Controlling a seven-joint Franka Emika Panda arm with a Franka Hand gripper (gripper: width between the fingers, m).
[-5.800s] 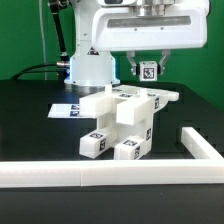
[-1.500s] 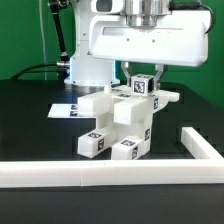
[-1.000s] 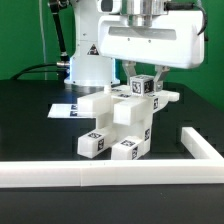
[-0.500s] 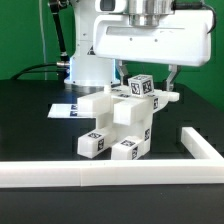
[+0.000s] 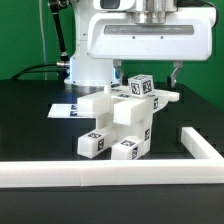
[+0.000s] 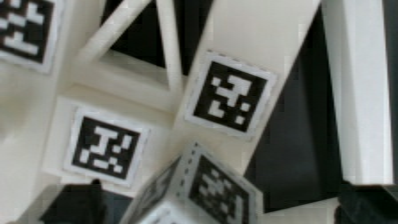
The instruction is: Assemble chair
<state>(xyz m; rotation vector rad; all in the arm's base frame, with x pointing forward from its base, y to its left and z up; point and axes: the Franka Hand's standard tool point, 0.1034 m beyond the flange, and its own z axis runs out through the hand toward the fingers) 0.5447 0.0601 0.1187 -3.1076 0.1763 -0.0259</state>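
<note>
the fingers [image 5: 177, 72] stand wide apart, one on each side of the upright tagged block [image 5: 141, 88], holding nothing. the gripper [image 5: 147, 77] hangs above the chair [image 5: 112, 122], which sits in the middle of the black table [image 5: 30, 130], just beside the marker board [image 5: 66, 109] and behind the border rail [image 5: 60, 174].

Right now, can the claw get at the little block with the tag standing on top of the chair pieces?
Probably yes. The claw hangs open just over that block, a finger out to each side, and nothing sits between them.

Chair [image 6: 231, 95] blurred, cropped in wrist view
</note>
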